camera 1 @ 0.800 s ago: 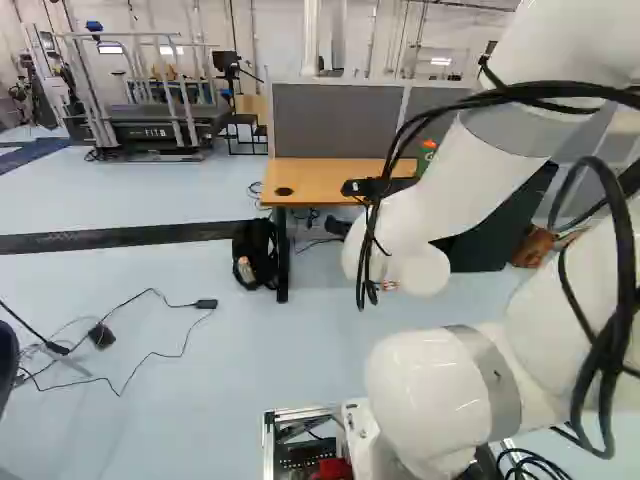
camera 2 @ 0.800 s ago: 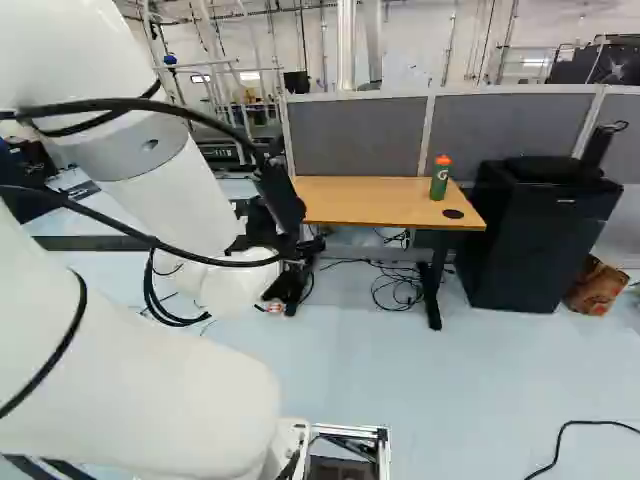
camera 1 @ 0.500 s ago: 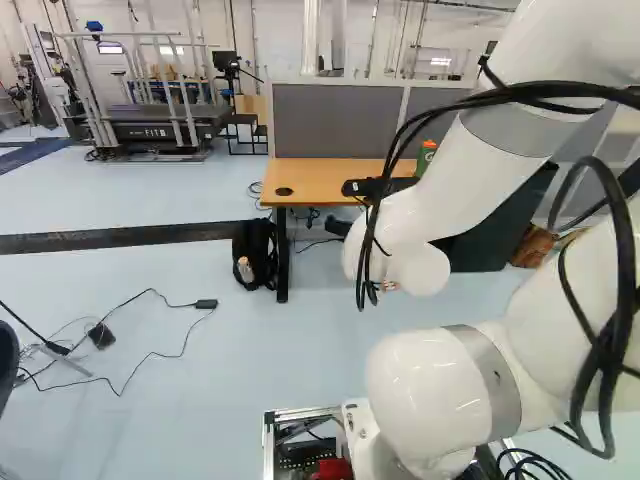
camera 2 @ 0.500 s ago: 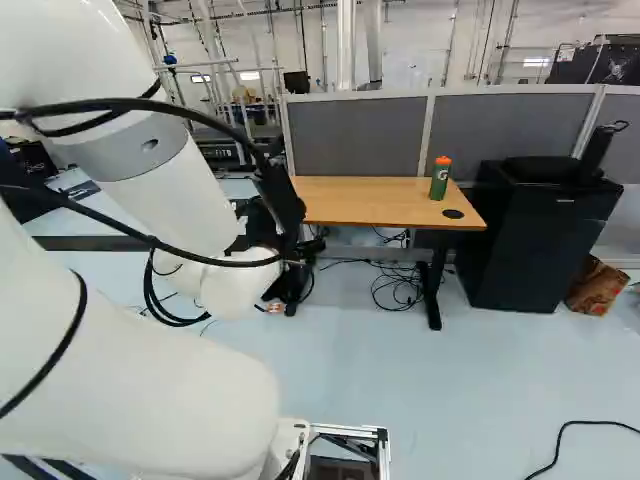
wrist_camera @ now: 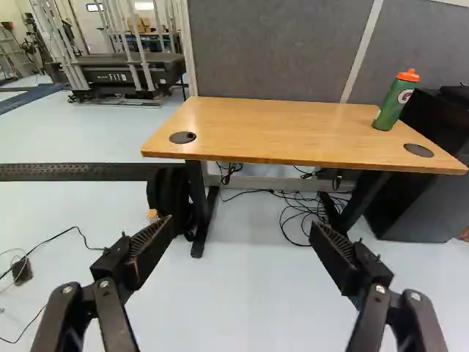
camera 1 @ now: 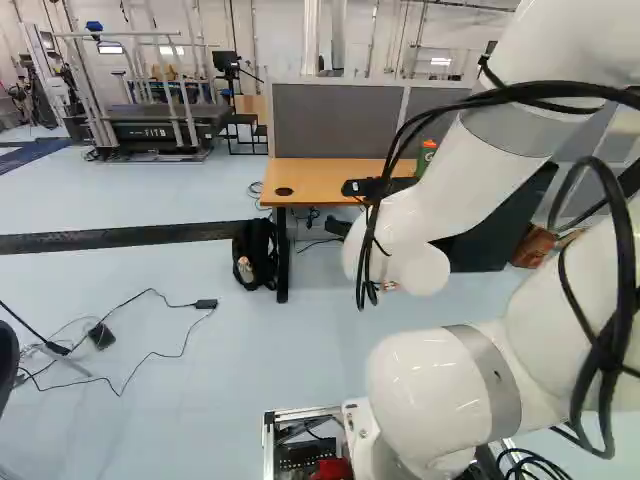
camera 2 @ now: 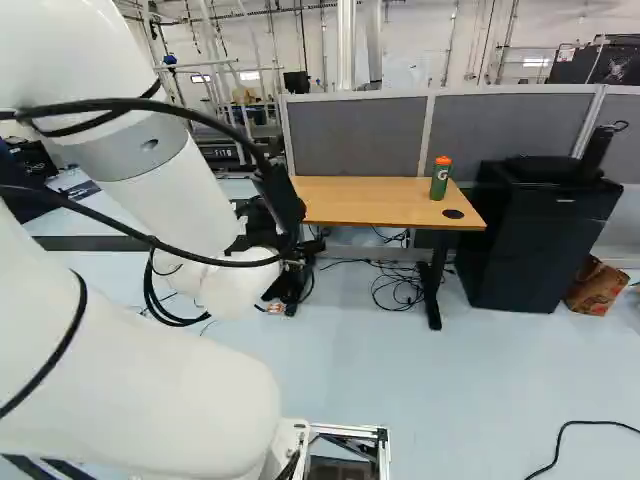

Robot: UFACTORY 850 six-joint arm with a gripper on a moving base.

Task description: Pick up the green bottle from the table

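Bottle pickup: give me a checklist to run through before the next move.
1. Bottle upright on the table: ok.
2. Gripper open, nothing held: ok.
3. Gripper lined up with the bottle: not ok; the bottle is ahead and off to one side, nearer the cabinet.
4. Bottle fully seen in the left base view: not ok; the arm partly covers it.
5. Bottle within reach from here: cannot tell.

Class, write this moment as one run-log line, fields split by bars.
target: green bottle | place: upright on table, near dark disc | tool: open, nothing between fingers | grip: not yet made
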